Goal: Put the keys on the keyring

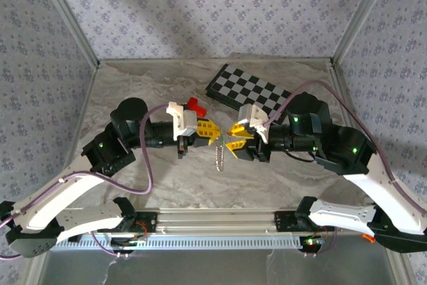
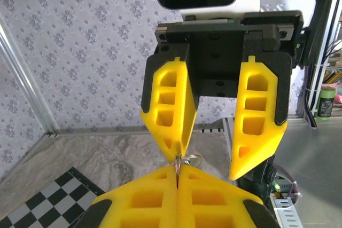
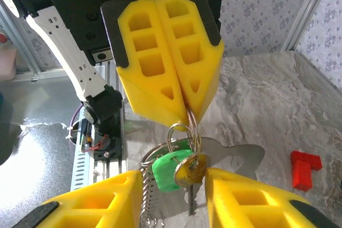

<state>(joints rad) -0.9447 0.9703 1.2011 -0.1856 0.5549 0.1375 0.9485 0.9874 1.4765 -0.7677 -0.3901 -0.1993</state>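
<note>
My left gripper is shut on a silvery split ring of the keyring, pinching it at its fingertips. From that ring hang the keys, a green oblong piece and a brass key. The keyring's beaded chain dangles below; in the top view the chain hangs between both arms above the table. My right gripper faces the left one and stands open, its yellow fingers either side of the hanging keys without gripping them.
A red block lies on the marble table behind the left gripper, and the red block shows at the right in the right wrist view. A black-and-grey chessboard lies at the back. Patterned walls enclose three sides.
</note>
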